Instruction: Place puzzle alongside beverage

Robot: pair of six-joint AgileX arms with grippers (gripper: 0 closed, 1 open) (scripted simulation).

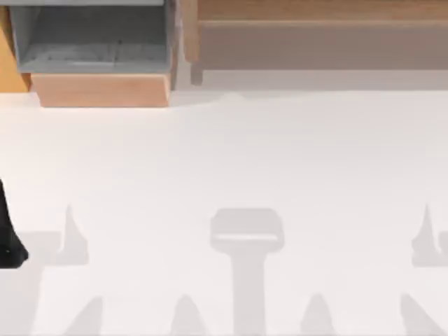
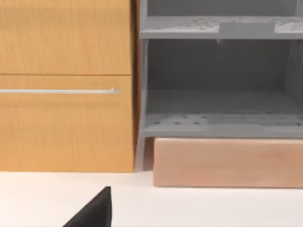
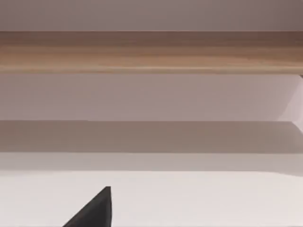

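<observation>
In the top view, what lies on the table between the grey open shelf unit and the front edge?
Only bare white table with shadows lies below the grey open shelf unit in the top view.

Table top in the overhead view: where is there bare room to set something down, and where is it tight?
The white table is bare from the wooden block under the grey shelf unit forward to the near edge, and across to the right side below the long wooden shelf. Tightest at the far left edge, where the left arm sits.
</observation>
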